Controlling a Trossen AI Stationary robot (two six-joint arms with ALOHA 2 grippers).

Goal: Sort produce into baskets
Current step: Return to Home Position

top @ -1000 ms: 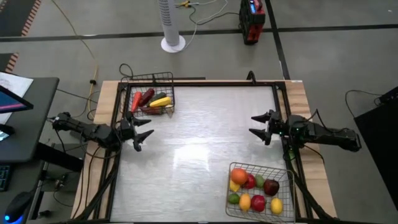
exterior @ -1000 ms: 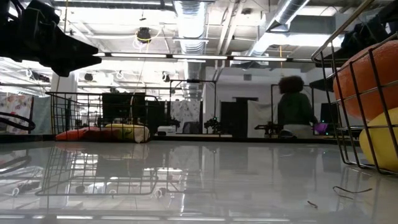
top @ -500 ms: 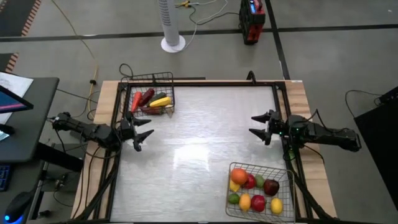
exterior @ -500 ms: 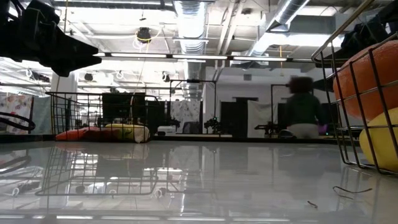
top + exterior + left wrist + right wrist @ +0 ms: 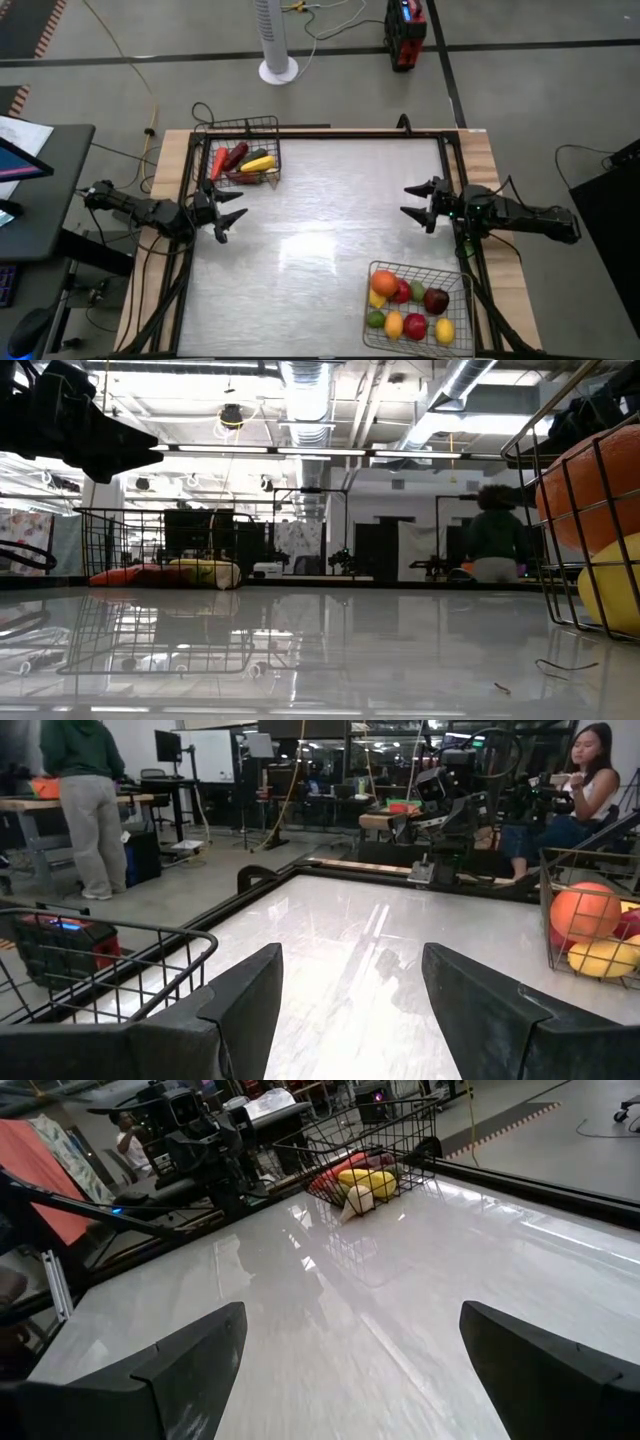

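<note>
Left jaw half open, right jaw wide open, nothing held. Left gripper [image 5: 236,212] sits mid-left of overhead frame at the table [image 5: 320,215] edge, just below the dark basket [image 5: 243,124]. Right gripper [image 5: 404,200] is mid-right, fingers pointing inward, above the gold basket [image 5: 372,268]. Grippers well apart. Produce is in the baskets: long pcs [image 5: 245,160] (red, dk green, yellow) in the dark basket, upper left; round pcs [image 5: 415,325] (orange, red, yellow, green) in the gold basket, lower right. Low cam: person [image 5: 492,540] standing in bkgd, right of center.
</note>
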